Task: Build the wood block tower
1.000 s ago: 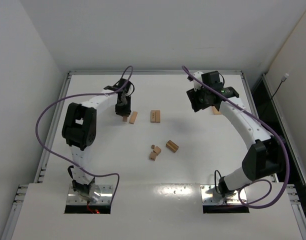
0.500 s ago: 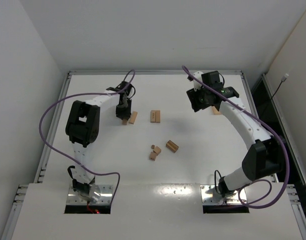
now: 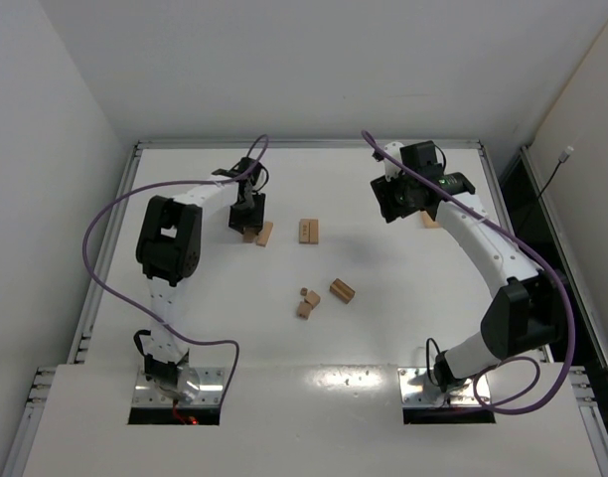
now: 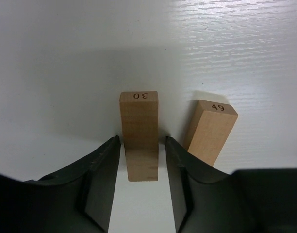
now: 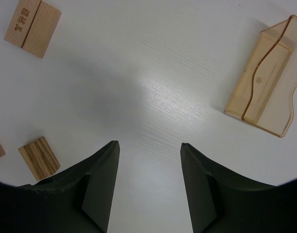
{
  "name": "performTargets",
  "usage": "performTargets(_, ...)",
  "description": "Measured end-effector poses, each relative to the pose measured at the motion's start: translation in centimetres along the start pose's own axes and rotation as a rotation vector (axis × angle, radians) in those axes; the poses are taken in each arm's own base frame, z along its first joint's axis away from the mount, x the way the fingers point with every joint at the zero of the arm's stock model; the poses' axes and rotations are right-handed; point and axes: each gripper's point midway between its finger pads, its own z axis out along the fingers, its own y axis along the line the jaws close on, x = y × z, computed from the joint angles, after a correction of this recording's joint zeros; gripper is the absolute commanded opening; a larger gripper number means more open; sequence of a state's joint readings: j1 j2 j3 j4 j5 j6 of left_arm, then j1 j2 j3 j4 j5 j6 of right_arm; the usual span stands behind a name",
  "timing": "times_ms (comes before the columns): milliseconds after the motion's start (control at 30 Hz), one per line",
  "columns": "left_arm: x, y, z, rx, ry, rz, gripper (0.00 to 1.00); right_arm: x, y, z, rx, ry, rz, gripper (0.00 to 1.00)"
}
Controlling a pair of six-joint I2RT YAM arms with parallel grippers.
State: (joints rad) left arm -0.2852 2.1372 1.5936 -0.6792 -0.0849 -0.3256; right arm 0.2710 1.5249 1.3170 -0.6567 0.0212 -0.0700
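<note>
In the left wrist view a short wooden plank marked 30 (image 4: 139,136) lies on the white table between the fingers of my left gripper (image 4: 142,141). The jaws are open and straddle it, with a thin gap on each side. A second plank marked 49 (image 4: 211,131) lies just right of it. In the top view my left gripper (image 3: 247,229) is at the back left, beside that second plank (image 3: 265,234). My right gripper (image 5: 148,144) is open and empty above bare table, and it also shows in the top view (image 3: 393,211).
A pair of planks (image 3: 308,231) lies mid-table, and also shows in the right wrist view (image 5: 33,27). A block (image 3: 342,290) and a small cluster of tiny pieces (image 3: 306,303) lie nearer. A translucent amber box (image 5: 265,80) sits right of my right gripper.
My left arm has swung a little to the right and its gripper has settled over the plank marked 30. The right arm has not moved.
</note>
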Motion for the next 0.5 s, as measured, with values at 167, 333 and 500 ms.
performTargets(167, -0.05, -0.19, -0.01, 0.012, 0.000, 0.001, 0.44, 0.00, -0.01, 0.00, 0.000, 0.000, 0.000, 0.51)
performTargets(333, -0.07, -0.16, -0.02, 0.016, 0.001, -0.003, 0.44, 0.01, 0.00, 0.03, 0.000, 0.000, 0.000, 0.51)
performTargets(500, -0.18, 0.15, -0.06, 0.015, 0.000, -0.011, 0.44, 0.02, 0.00, 0.04, 0.000, 0.001, 0.000, 0.51)
